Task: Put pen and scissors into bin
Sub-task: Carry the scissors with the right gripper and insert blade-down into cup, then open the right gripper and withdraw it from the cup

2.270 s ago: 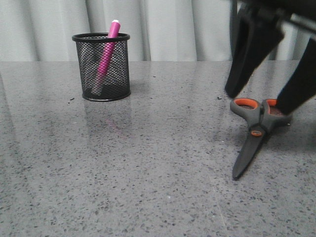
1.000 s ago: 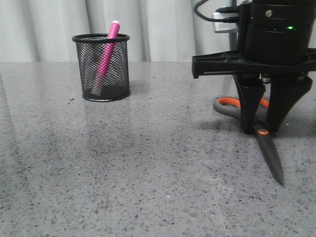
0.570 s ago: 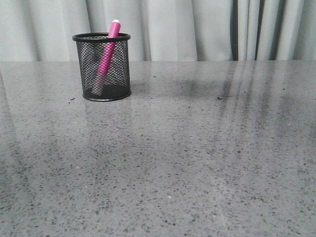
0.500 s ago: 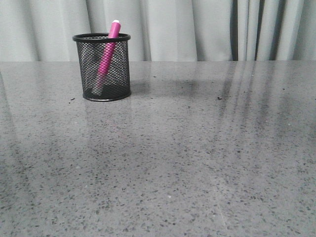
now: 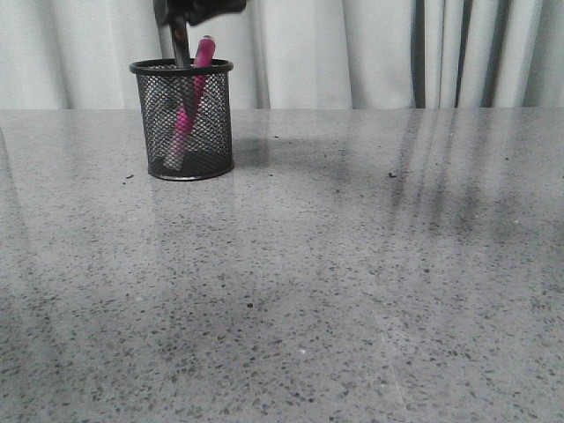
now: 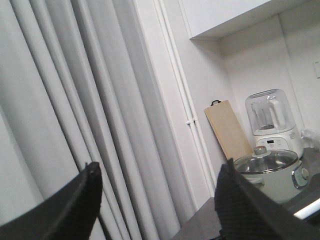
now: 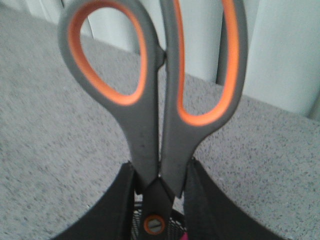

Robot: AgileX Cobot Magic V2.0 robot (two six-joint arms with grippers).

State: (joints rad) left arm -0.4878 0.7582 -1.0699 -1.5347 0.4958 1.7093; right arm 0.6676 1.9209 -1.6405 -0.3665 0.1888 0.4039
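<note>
The black mesh bin (image 5: pixel 211 132) stands at the table's far left with the pink pen (image 5: pixel 203 55) leaning inside, its white cap above the rim. My right gripper (image 5: pixel 199 9) hangs over the bin at the top edge of the front view. It is shut on the scissors (image 7: pixel 150 125) just above the orange pivot, grey-and-orange handles up. The dark blades (image 5: pixel 180 42) point down into the bin's mouth beside the pen. The bin's mesh (image 7: pixel 176 216) and a bit of pink pen (image 7: pixel 184 236) show below the pivot. My left gripper (image 6: pixel 160 200) is open, empty and points at curtains.
The grey speckled table (image 5: pixel 352 264) stretches in front and to the right of the bin. Pale curtains (image 5: pixel 352 53) hang behind it. The left wrist view shows a cutting board (image 6: pixel 227 130), a blender (image 6: pixel 270 117) and a lidded pot (image 6: pixel 270 172) far off.
The scissors were lifted from the table's right, out of view; the right gripper then closed on them and now holds them over the bin, blades entering its mouth. The bin and pen have not moved.
</note>
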